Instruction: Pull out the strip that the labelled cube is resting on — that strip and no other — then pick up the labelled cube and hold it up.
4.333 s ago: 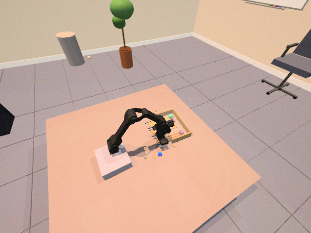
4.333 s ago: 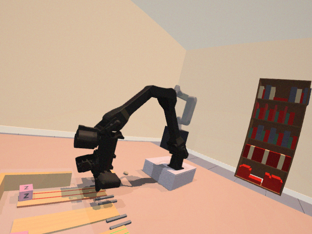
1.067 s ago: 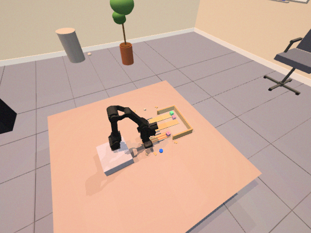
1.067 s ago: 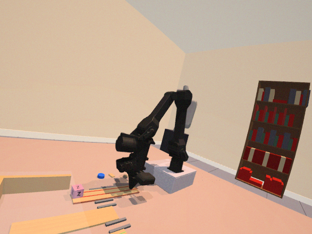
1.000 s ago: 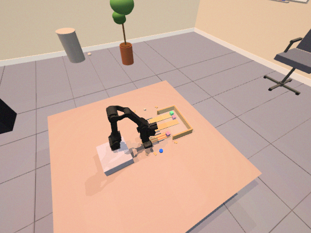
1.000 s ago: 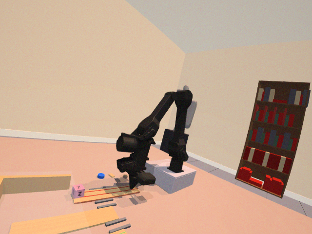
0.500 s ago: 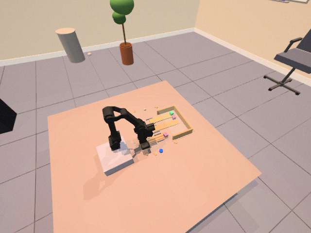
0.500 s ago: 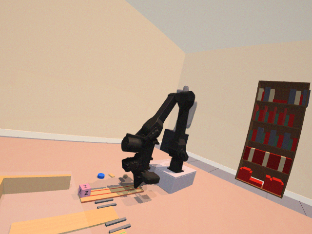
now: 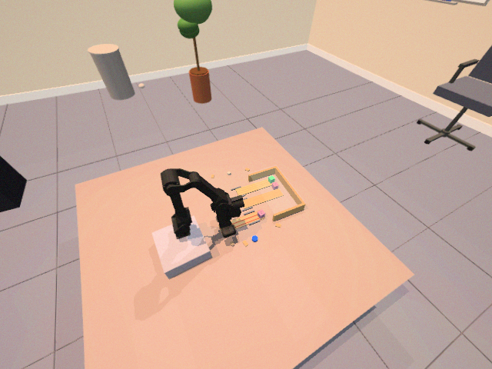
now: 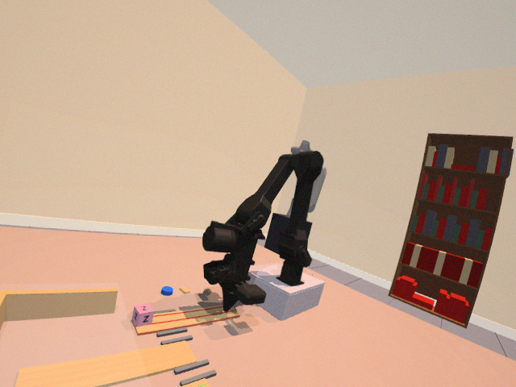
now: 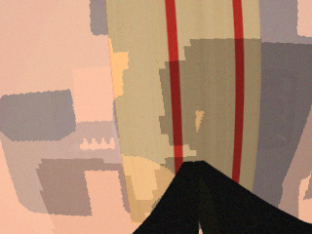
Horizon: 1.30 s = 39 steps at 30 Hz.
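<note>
The pink cube (image 9: 260, 213) (image 10: 143, 314) labelled Z sits on the far end of the strip with two red lines (image 9: 248, 219) (image 10: 187, 319) (image 11: 210, 24), just outside the open side of the wooden wall. My gripper (image 10: 226, 309) (image 11: 192, 171) is shut with nothing between its fingers. Its tips point down at the strip's near part, touching it or just above it, close to the left red line's right side; exact contact cannot be told. In the top view the arm hides the fingertips.
A U-shaped wooden wall (image 9: 294, 188) (image 10: 62, 305) stands behind. A plain strip (image 9: 264, 197) (image 10: 104, 364) and another strip (image 9: 254, 186) lie alongside, with grey rails (image 10: 172, 332). A green cube (image 9: 271, 179) and second pink cube (image 9: 274, 185) stand farther back. A blue disc (image 9: 254, 238) (image 10: 167, 290) lies nearby.
</note>
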Each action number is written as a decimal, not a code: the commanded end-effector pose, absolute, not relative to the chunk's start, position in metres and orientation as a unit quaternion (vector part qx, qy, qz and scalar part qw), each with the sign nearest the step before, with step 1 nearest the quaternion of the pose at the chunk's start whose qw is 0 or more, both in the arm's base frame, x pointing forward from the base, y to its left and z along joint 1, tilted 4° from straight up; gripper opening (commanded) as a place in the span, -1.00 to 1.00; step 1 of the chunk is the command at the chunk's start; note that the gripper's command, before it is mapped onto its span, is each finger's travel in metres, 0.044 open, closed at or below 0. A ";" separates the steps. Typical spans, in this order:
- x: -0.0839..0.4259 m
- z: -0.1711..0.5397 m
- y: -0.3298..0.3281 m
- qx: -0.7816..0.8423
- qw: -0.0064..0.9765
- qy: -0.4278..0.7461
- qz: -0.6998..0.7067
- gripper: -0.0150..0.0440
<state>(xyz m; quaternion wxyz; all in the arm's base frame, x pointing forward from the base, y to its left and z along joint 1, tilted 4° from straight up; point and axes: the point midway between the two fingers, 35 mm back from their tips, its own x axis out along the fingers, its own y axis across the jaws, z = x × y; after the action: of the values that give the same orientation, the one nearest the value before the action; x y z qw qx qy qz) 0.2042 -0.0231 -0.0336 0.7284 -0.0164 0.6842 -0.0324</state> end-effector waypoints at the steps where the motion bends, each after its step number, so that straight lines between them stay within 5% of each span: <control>1: 0.195 -0.037 -0.023 -0.017 0.719 0.694 -0.031 -0.49; 31: 0.204 0.009 -0.020 -0.017 0.720 0.693 -0.031 -0.49; 39: 0.237 0.012 -0.022 -0.074 0.717 0.693 0.024 0.22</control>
<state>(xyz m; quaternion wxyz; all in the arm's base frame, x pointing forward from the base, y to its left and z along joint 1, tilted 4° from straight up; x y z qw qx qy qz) 0.2266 -0.0214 0.0101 0.7181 -0.0643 0.6928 0.0155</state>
